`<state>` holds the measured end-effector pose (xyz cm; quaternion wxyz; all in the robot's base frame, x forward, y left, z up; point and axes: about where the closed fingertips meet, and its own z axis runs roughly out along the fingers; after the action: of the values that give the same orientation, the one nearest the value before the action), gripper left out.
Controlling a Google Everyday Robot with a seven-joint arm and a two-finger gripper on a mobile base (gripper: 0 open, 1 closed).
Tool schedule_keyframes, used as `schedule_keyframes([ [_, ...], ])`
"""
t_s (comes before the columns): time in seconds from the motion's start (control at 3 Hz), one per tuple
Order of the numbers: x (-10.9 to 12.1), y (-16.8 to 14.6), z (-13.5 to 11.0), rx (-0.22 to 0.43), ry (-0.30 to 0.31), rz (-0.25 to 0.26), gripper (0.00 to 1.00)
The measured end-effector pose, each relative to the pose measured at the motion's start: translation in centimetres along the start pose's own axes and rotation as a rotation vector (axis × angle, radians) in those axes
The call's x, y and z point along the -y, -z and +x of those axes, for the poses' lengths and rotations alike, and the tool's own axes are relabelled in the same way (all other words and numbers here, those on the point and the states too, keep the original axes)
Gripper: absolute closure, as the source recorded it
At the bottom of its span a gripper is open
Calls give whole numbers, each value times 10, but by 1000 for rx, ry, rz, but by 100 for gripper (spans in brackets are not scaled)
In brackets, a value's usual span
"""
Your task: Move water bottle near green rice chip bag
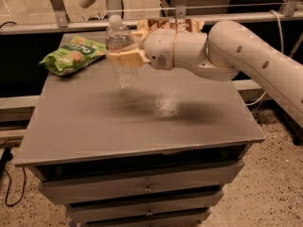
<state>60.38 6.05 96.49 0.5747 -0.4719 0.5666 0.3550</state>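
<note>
The water bottle (119,38) is held upright above the tabletop (142,122), clamped in the closed pincer (124,59), near the green rice chip bag (72,56).

1 water bottle (119,36), 1 green rice chip bag (72,56), 1 brown bag (187,24), 1 gripper (124,59) abv table (142,122).

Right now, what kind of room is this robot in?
Probably a robot test lab, not a home. A grey drawer cabinet stands on a speckled floor with a metal rail behind it, and the gripper holds the water bottle above the cabinet's top.
</note>
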Motion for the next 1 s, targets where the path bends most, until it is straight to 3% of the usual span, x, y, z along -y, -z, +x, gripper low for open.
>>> schedule_keyframes([
  [0.67,85,-73,0,70,36,-4,100],
  [1.0,111,-110,8,87,7,-10,100],
])
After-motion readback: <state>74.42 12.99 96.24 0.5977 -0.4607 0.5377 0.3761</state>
